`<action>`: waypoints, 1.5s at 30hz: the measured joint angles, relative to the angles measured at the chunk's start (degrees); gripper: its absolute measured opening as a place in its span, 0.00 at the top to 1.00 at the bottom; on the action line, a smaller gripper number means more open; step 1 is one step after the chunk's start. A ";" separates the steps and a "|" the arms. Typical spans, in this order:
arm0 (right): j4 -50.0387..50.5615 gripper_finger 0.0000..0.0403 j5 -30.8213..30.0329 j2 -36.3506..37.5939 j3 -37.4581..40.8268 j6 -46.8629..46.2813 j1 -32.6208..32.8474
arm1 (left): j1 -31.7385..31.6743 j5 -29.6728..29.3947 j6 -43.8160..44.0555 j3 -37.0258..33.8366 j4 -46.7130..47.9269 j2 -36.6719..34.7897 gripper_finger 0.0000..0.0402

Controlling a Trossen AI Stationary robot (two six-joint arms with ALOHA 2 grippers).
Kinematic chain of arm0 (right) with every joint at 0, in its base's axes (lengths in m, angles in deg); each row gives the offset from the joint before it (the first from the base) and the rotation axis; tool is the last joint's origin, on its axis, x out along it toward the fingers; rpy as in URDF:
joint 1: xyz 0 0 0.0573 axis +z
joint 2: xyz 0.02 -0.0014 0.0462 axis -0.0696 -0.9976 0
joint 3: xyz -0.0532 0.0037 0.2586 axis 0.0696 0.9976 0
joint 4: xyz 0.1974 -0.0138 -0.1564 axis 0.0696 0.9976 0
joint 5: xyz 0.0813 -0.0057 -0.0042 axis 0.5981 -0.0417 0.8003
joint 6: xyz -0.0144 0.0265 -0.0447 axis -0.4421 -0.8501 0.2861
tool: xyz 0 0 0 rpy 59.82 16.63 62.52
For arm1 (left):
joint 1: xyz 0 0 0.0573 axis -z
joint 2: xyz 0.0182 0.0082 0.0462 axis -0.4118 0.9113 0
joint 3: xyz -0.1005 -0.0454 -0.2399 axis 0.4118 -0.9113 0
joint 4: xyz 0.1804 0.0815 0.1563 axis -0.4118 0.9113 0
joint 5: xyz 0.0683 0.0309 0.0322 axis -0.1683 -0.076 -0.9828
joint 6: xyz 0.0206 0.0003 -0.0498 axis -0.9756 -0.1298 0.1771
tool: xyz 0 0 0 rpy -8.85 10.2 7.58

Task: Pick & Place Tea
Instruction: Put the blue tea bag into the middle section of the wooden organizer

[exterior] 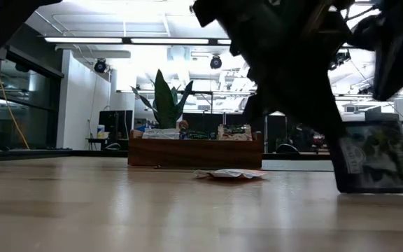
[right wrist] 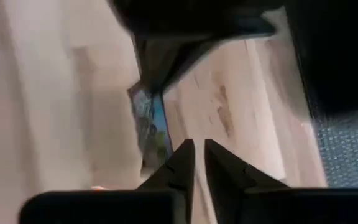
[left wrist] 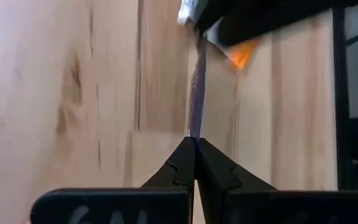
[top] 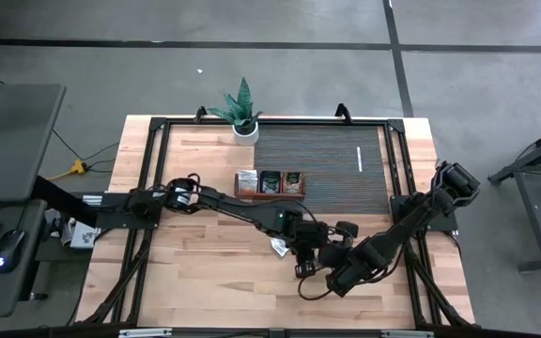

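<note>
Both grippers low over the front-centre of the table, near each other.
Left gripper (left wrist: 195,146) fingers pressed together, pinching a thin sachet (left wrist: 196,93) edge-on. Right gripper (right wrist: 197,149) fingers nearly closed, a dark sachet (right wrist: 149,127) just beyond the tips. White-and-orange sachet (exterior: 229,173) lies flat before the wooden tray (exterior: 194,152), which holds more.

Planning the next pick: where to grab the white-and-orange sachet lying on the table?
The white-and-orange sachet lies flat and thin on the table, no upright face to clamp. Probably come straight down and pinch across two opposite edges so it buckles upward.
</note>
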 joint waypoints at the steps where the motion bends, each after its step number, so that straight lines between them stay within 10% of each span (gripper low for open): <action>1: 0.39 0.89 0.75 0.67 0.07 -0.29 0.01 | 0.18 -0.03 0.00 -0.12 0.33 0.17 1.00; 20: -0.23 0.56 -9.34 22.49 16.24 -31.89 9.89 | -2.71 -11.72 -8.48 -0.12 1.82 -7.78 1.00; 45: -18.73 0.56 -26.61 37.20 26.51 -18.21 12.20 | -4.47 -14.99 -17.31 -0.26 -4.94 -22.56 1.00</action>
